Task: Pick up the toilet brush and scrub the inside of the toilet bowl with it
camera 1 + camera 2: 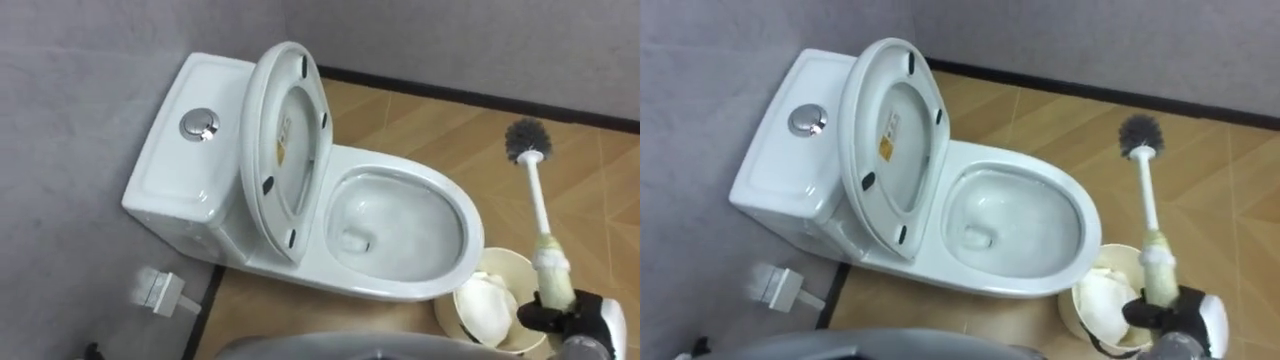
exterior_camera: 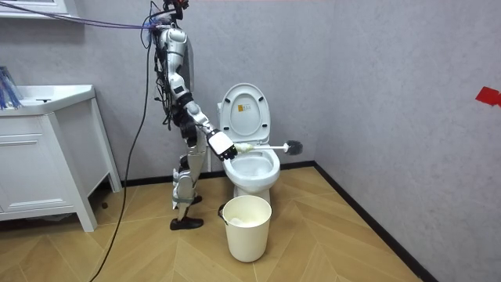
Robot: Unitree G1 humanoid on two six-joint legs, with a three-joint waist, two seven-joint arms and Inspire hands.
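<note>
Left eye view: right of the toilet (image 1: 400, 285), seat up, a bin (image 1: 505, 258) cut off at its near rim holds white crumpled material, with the right hand (image 1: 572, 320) curled round the brush (image 1: 538, 200) handle above it; room view: the brush juts level past the toilet, the bin's contents hard to make out.

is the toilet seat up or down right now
Up: the toilet seat stands raised, leaning back toward the tank, and the bowl lies uncovered.
</note>
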